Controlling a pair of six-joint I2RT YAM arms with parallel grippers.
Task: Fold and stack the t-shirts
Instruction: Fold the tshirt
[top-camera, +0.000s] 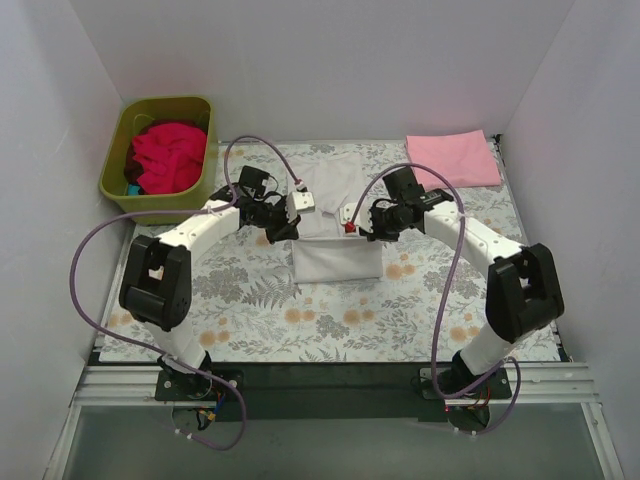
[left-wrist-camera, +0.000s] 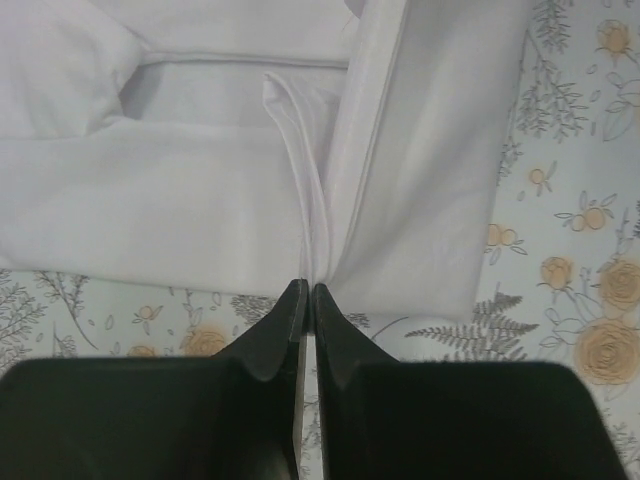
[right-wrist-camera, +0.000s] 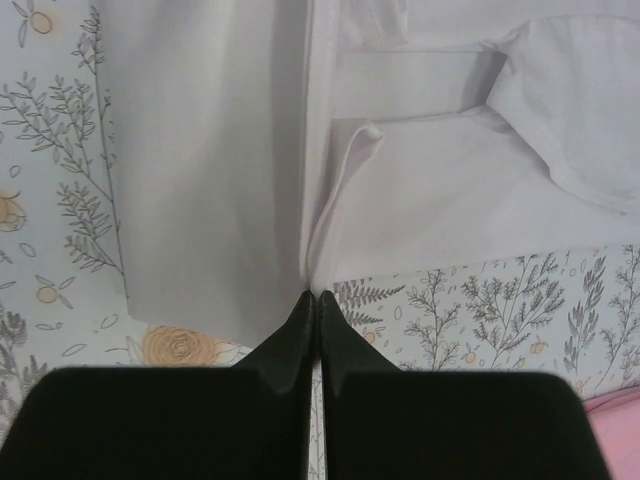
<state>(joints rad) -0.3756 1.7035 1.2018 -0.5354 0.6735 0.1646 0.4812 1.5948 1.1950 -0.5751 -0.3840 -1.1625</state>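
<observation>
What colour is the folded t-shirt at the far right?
The folded t-shirt is pale pink; top external view shows it best.

The top view looks down from above and behind the arm bases (top-camera: 190, 380) over the whole grey-and-orange floral fabric sheet (top-camera: 250, 300). Both wrist views sit close, facing inward from opposite sides onto the white cotton t-shirt (top-camera: 335, 255) all three share.

Tub (top-camera: 150, 203) rear-left; folded t-shirt (top-camera: 452, 158) rear-right; centre t-shirt (top-camera: 338, 260) on sheet (top-camera: 260, 310).
</observation>
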